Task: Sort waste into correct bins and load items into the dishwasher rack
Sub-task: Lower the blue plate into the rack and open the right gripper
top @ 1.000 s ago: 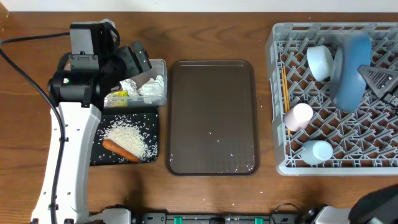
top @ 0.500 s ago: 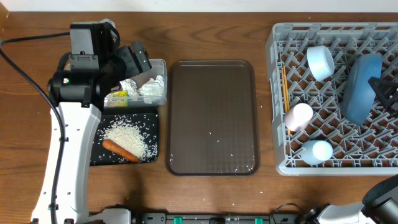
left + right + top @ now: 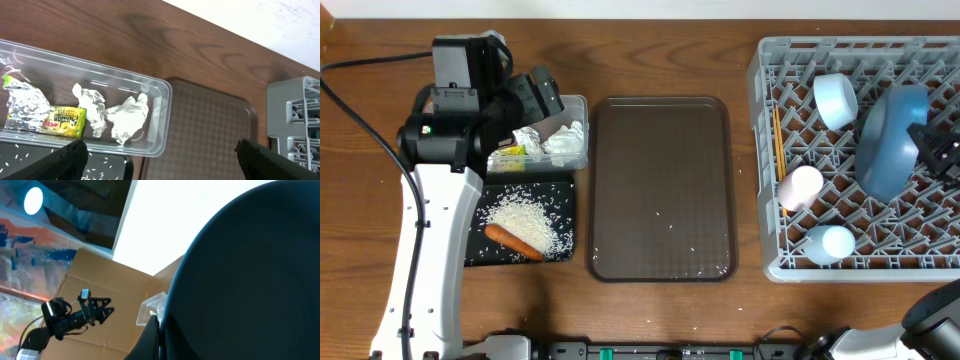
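The blue plate [image 3: 886,140] stands tilted in the grey dishwasher rack [image 3: 768,150]; my right gripper [image 3: 932,142] is shut on its right rim, and the plate's dark face fills the right wrist view [image 3: 250,280]. The rack also holds a light blue cup [image 3: 835,98], a pinkish-white cup [image 3: 801,186], a pale bowl [image 3: 830,243] and chopsticks [image 3: 778,140]. The clear tub [image 3: 155,100] holds white napkins [image 3: 127,117] and the yellow-green and silver wrapper [image 3: 45,117]. The black tray [image 3: 480,250] holds rice [image 3: 525,220] and the carrot [image 3: 512,240]. My left gripper [image 3: 160,160] is open and empty above the tub.
The brown serving tray [image 3: 660,185] lies in the middle with a few rice grains on it. The left arm's white body [image 3: 420,250] stands at the left. The rack's left wall is close to the serving tray.
The blue plate, held by my right gripper, has moved lower and slightly to the right in the rack. The left arm has not moved.
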`<move>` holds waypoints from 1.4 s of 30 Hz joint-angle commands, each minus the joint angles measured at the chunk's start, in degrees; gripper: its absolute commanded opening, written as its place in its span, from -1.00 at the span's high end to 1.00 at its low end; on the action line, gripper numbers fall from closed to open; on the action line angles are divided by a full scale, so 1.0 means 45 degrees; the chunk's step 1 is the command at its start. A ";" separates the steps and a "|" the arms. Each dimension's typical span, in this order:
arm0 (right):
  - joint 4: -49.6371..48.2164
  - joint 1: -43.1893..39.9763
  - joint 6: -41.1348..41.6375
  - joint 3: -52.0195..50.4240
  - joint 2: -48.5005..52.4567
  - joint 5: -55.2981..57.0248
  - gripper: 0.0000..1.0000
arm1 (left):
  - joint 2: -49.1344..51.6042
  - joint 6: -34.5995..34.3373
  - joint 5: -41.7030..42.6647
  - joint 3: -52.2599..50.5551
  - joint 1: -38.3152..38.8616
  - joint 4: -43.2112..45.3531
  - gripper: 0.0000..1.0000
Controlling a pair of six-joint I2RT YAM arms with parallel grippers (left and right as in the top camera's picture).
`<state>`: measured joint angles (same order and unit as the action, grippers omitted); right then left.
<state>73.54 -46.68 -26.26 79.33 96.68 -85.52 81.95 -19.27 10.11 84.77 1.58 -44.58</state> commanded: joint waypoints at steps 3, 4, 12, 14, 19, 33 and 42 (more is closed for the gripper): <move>-0.0287 0.0117 -0.0816 -0.0491 0.0019 -0.0646 0.97 | -0.0165 0.0039 -0.0117 0.0068 -0.0053 0.0005 -0.94; -0.0442 0.0117 -0.0806 -0.0597 0.0019 -0.0578 0.97 | -0.0165 0.0039 -0.0117 0.0068 -0.0053 0.0005 -0.94; -0.0894 -0.0238 -0.0505 -0.0869 0.0019 0.0097 0.98 | -0.0165 0.0039 -0.0117 0.0068 -0.0053 0.0005 -0.94; -0.1248 -0.0670 0.0427 -0.0869 0.0019 0.0272 0.97 | -0.0165 0.0039 -0.0117 0.0068 -0.0053 0.0005 -0.94; -0.2166 -0.2006 0.3002 -0.0869 0.0019 0.1865 0.98 | -0.0165 0.0034 -0.0117 0.0068 -0.0053 0.0005 -0.94; -0.3128 -0.4192 0.7305 -0.0865 0.0019 0.5139 -0.46 | -0.0160 0.0034 -0.0117 0.0068 -0.0053 0.0005 -0.94; -0.3871 -0.4682 0.7922 -0.0826 0.0015 0.5085 -0.68 | -0.0165 0.0039 -0.0117 0.0068 -0.0053 0.0005 -0.94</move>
<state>56.84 -67.72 7.44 75.61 96.73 -60.01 81.95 -19.27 10.11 84.77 1.58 -44.60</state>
